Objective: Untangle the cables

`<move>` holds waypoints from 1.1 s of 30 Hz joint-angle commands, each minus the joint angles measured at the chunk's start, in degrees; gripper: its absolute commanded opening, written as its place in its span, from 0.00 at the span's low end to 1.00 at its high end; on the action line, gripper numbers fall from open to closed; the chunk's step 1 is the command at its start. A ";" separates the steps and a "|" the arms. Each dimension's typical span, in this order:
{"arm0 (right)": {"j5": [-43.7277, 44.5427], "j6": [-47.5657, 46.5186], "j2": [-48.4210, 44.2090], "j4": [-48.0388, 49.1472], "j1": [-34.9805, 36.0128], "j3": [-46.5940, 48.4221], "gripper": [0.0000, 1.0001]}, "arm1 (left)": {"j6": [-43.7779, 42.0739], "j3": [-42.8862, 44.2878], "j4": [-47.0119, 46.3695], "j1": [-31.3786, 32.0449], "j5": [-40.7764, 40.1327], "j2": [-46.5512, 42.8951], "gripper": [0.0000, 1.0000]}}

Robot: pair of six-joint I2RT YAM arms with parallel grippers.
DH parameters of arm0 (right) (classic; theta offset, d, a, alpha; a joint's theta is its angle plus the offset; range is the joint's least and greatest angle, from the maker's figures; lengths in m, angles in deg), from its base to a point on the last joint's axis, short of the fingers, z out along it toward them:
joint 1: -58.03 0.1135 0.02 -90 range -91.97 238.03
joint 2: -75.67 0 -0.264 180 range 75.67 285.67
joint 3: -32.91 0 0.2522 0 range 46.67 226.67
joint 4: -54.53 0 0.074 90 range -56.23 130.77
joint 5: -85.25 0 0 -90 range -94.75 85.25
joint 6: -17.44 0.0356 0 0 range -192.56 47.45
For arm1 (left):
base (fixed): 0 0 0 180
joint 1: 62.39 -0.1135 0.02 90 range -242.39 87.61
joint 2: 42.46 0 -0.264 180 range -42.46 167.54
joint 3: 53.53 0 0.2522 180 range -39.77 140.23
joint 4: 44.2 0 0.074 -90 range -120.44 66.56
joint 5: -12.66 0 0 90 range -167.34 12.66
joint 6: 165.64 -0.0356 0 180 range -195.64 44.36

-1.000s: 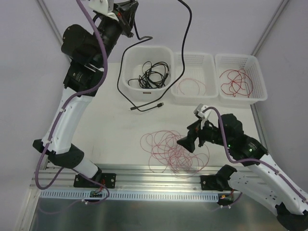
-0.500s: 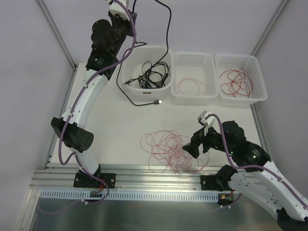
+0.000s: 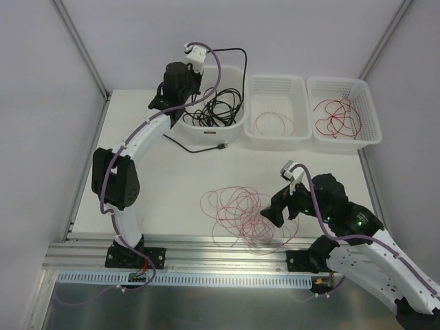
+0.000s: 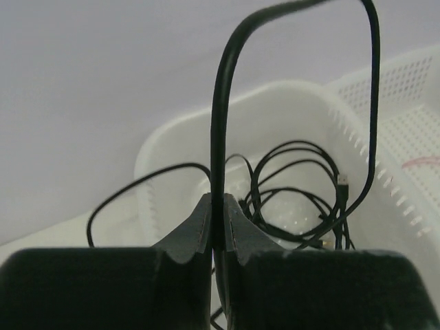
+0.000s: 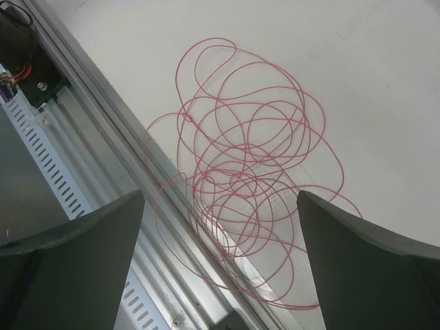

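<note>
At bin [image 3: 210, 135], L gripper [image 4: 218, 206] lowered (cable [image 4: 218, 110] pinched)

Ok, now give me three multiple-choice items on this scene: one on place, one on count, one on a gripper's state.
1. The red wire tangle lies: A in a bin; B on the table by the right gripper; C on the floor.
2. Count of white bins at the back: A two; B four; C three.
3. The left gripper is: A shut on the black cable; B open; C out of view.
B, its loops spread on the table; C, three stand side by side; A, its fingers pinch the cable.
</note>
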 commanded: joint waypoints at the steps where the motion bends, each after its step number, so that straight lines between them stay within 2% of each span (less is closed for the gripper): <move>1: 0.42 -0.09 0.00 0.91 0.17 -0.56 0.98 | -0.87 -3.83 -1.63 -0.31 -0.96 1.05 0.01; 10: 0.69 0.35 1.32 1.43 0.26 -1.70 0.98 | 4.84 -7.80 5.57 -0.40 1.58 5.80 0.07; 13: 0.77 0.44 2.02 1.43 0.26 -1.79 0.98 | 6.78 -8.76 6.63 -0.31 6.15 5.19 0.14; 16: 0.86 0.62 2.20 1.78 0.26 -1.87 0.98 | 9.41 -8.68 8.48 -0.31 7.74 5.01 0.25; 20: 0.69 0.88 2.20 1.70 0.26 -1.88 0.98 | 11.17 -5.43 14.88 -0.40 5.11 7.03 0.39; 24: 1.04 0.79 1.32 0.64 0.17 -1.35 0.98 | 15.11 -6.74 14.99 -0.31 0.98 1.33 0.63; 25: 1.13 0.79 1.06 0.47 0.17 -1.26 0.98 | 16.09 -6.92 14.99 -0.40 0.71 -0.25 0.76; 26: 1.30 0.79 0.97 0.38 0.17 -1.26 0.98 | 16.88 -7.01 14.99 -0.31 0.45 -3.14 0.81; 28: 1.30 0.79 0.71 0.29 0.26 -1.35 0.98 | 19.17 -7.18 15.07 -0.31 0.36 -5.87 0.90; 31: 1.57 0.71 0.71 -0.15 0.26 -0.91 0.98 | 22.51 -8.93 14.99 -0.31 -1.74 -12.63 0.97; 33: 1.74 0.35 0.36 -1.11 0.26 -0.47 0.98 | 25.06 -11.39 14.99 -0.31 -5.78 -15.02 0.98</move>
